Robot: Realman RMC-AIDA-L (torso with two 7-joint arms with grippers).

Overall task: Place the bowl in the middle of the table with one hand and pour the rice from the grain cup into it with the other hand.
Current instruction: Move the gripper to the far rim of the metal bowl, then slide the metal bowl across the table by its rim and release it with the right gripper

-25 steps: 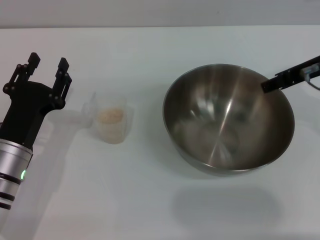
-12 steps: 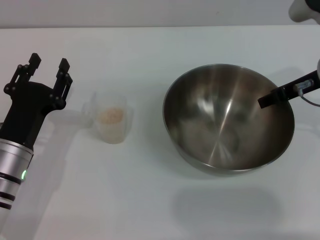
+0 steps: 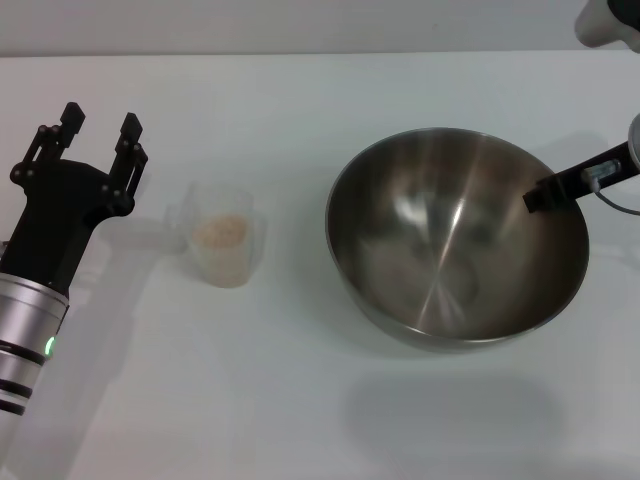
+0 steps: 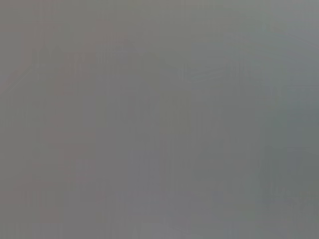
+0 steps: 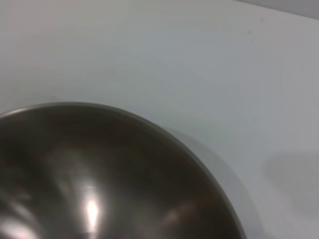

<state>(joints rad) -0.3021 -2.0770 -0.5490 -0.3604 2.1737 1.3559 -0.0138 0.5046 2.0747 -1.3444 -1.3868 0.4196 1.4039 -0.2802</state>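
Still on step one, by my read: the bowl (image 3: 457, 238) sat on the table (image 3: 300, 400) right of centre, empty, and not yet lifted. The right gripper (image 3: 545, 193) reached in from the right edge of the head view, one black finger lying over the bowl's rim on the inside; its other finger was hidden, so whether it was clamped on the rim I cannot tell. The right wrist view showed only the bowl (image 5: 99, 174) rim close up against white table (image 5: 149, 50), no fingers. The left gripper (image 3: 96, 128) hovered at the left, fingers spread apart and holding nothing, just beside the grain cup (image 3: 224, 238) but not touching it. The cup stood upright, well apart from the bowl, with the rice (image 3: 221, 230) as a pale heap inside. The left wrist view was flat grey, nothing usable. Next move, as I judged it: shift the bowl left toward the table's middle and set it down level, keeping clear of the cup; after that the left gripper needs to close on the cup body or handle, carry it over the bowl rim and tip it.
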